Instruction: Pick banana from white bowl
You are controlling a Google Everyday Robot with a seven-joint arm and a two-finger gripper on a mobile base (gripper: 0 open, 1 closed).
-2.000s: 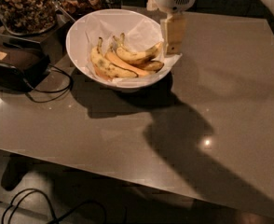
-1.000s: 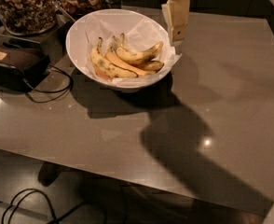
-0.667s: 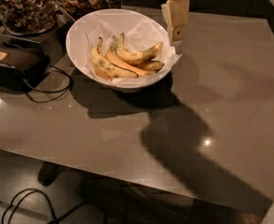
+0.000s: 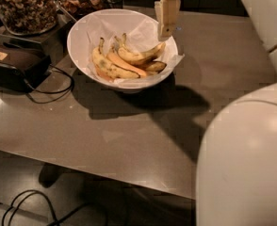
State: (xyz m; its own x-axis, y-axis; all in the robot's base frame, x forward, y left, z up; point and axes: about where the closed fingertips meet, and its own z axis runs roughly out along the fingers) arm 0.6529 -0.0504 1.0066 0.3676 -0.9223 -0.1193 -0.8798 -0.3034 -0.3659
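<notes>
The white bowl [image 4: 79,36], lined with crumpled white paper, stands at the back of the grey table. Four bananas lie in it. The strongly curved yellow banana [image 4: 141,56] with a dark stem lies on top toward the right. A flatter orange-tinted banana [image 4: 125,66] and a darker-spotted one [image 4: 105,66] lie to its left. My gripper [image 4: 165,31] hangs point-down over the bowl's right inner side, just above the curved banana's right end and apart from it. Nothing shows in it.
Glass jars of nuts [image 4: 23,6] stand at the back left on a metal box. A black device [image 4: 13,65] with a cable lies left of the bowl. My arm's large white body [image 4: 244,164] fills the lower right. Cables lie on the floor [image 4: 25,206].
The gripper shifted slightly left over the bowl. My arm's white body has come into view at the right.
</notes>
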